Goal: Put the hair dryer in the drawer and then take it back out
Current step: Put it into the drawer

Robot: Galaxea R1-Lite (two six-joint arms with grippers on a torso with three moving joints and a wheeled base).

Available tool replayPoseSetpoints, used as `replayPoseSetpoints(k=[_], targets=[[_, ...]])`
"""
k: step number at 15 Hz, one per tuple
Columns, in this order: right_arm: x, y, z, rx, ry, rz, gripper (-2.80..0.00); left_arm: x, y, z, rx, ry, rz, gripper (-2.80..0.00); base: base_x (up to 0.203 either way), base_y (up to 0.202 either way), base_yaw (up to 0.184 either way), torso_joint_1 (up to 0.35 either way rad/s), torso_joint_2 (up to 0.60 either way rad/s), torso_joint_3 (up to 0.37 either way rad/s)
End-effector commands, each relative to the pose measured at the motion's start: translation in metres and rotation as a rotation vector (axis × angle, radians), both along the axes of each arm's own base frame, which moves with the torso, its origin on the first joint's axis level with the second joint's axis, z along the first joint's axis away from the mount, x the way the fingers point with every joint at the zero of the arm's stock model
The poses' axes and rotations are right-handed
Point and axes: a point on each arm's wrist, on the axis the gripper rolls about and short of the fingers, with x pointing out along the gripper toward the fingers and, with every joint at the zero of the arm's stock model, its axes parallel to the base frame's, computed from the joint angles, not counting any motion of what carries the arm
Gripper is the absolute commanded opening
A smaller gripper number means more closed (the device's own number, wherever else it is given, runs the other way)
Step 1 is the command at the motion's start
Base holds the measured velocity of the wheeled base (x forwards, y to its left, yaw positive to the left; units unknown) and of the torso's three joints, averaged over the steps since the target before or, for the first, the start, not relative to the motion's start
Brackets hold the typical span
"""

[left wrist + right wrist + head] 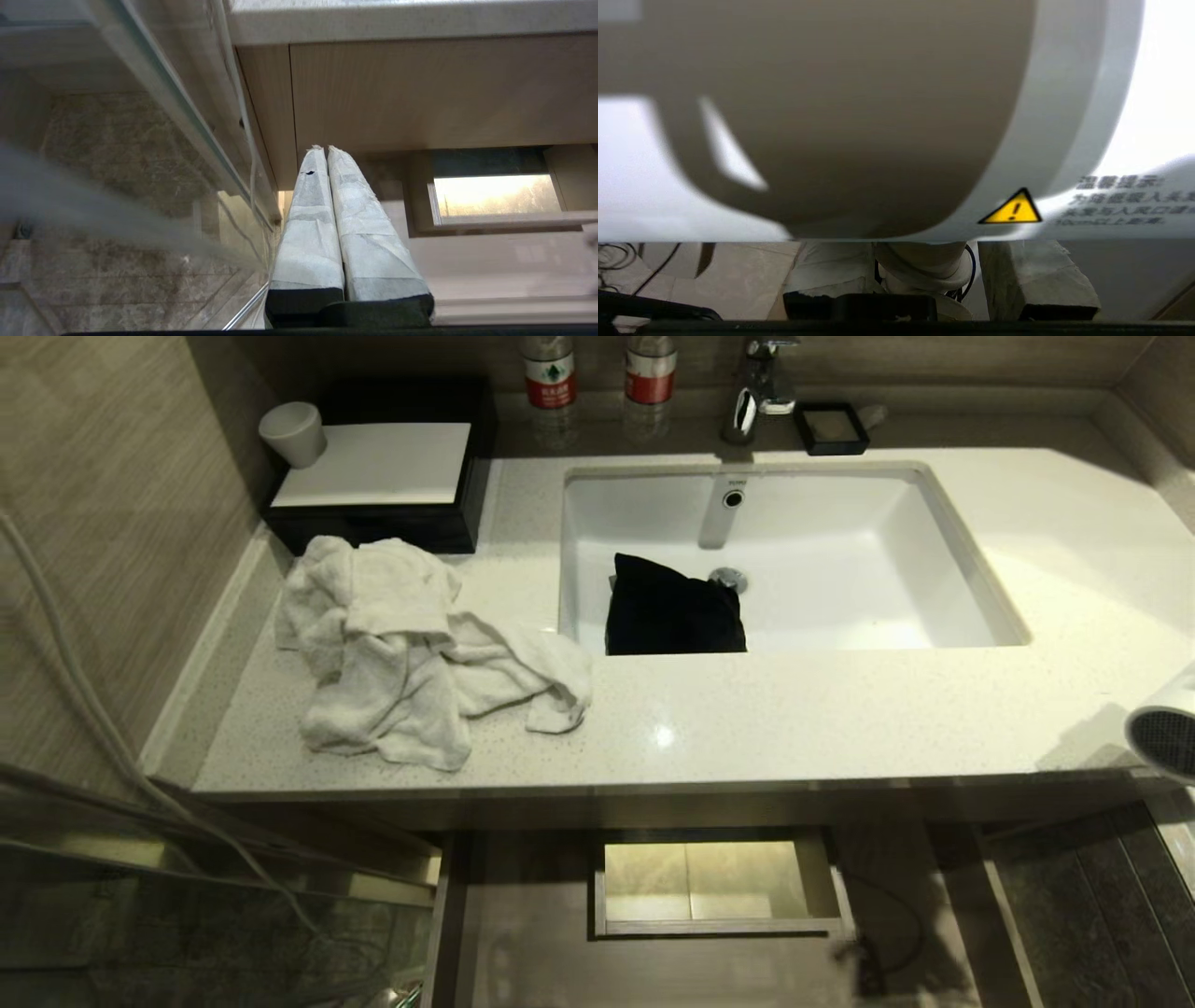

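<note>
The white hair dryer pokes in at the right edge of the head view, level with the counter's front edge, its round grey mesh grille facing me. In the right wrist view the hair dryer fills most of the picture, and my right gripper is shut on its handle, one wrapped finger on each side. Below the counter the beige drawer stands pulled out, with its boxed cutout lit inside. My left gripper is parked low beside the drawer, shut with nothing held.
A crumpled white towel lies on the counter's left part. A black pouch sits in the white sink. At the back left stand a black box and a grey cup. Cables hang at the left wall.
</note>
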Motion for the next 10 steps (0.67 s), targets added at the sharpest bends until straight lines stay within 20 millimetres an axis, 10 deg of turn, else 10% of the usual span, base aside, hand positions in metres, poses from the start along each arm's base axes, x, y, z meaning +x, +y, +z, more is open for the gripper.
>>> replayPoseSetpoints(k=[1,10], targets=[[-0.012,0.01,-0.001,0.016,-0.019,-0.007,-2.8,0.0,0.0,0.0,-0.001,0.001,0.0,-2.8,0.0,0.0,0.0,-0.349,0.19,-0.145],[-0.03,0.024,-0.005,0.049,-0.04,-0.023,-2.8,0.0,0.0,0.0,-0.001,0.0,0.0,-2.8,0.0,0.0,0.0,-0.313,0.12,-0.193]])
